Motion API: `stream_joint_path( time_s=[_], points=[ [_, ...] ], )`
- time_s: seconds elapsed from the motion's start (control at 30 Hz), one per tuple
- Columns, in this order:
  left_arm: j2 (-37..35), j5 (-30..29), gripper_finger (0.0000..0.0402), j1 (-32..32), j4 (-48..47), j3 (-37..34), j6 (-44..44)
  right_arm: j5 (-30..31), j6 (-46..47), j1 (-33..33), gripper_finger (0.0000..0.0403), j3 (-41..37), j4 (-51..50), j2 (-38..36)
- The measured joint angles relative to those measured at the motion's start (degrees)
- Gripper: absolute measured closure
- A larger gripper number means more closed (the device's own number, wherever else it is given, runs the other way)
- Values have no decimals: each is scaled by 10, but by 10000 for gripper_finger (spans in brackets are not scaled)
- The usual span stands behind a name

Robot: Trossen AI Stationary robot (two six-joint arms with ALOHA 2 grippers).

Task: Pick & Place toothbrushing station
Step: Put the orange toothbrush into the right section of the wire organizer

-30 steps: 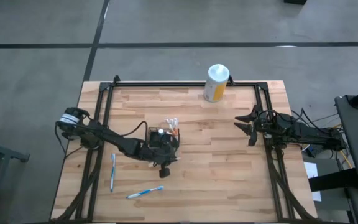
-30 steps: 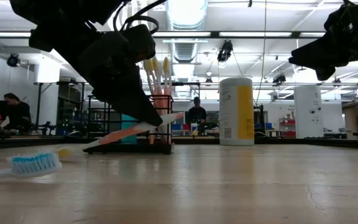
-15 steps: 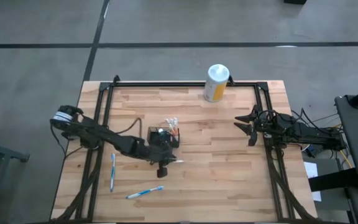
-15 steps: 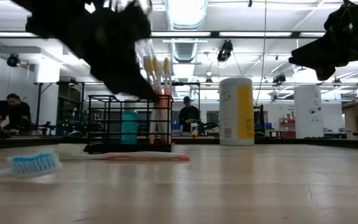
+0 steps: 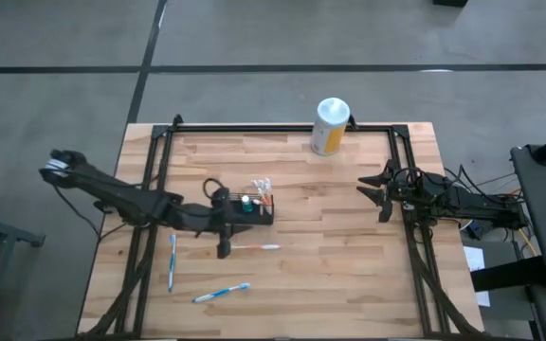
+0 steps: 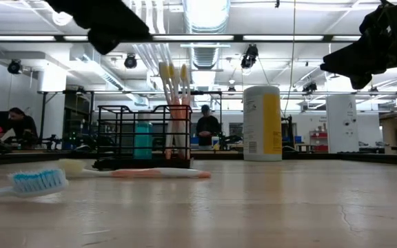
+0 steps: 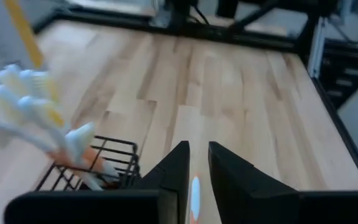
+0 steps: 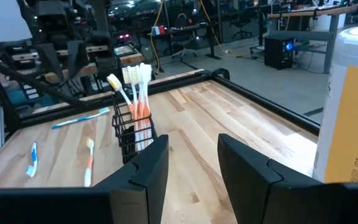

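Planks of pale wood make the surface. Mid-surface stands the basket, thin black wire, light, stiff, tippy; best gripped by its rim. Beside it hovers the left claw, fingers nearly together, empty; an orange toothbrush lies close. Right claw, well off, spread.

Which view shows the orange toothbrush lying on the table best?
High view: the orange toothbrush lies flat, all but its head end visible, beside the basket. Low view shows it edge-on; right wrist view shows it small and far; left wrist view catches a sliver.
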Motion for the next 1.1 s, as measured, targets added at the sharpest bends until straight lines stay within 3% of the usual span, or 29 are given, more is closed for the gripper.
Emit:
stream_joint_path(
  time_s=[0.17, 0.23, 0.4, 0.63, 1.1],
  points=[
    [-51, -106, 299, -49, 129, -88, -4, 0, 0, 0, 271, 0, -1, 0],
    [-67, -123, 277, -64, 190, -134, 18, 0, 0, 0, 271, 0, -1, 0],
    [-100, -113, 239, -80, 333, -252, 60, 0, 0, 0, 271, 0, -1, 0],
    [-98, -55, 232, -80, 435, -379, 62, 0, 0, 0, 271, 0, -1, 0],
    [-68, -54, 232, -83, 466, -406, 75, 0, 0, 0, 271, 0, -1, 0]
  ],
)
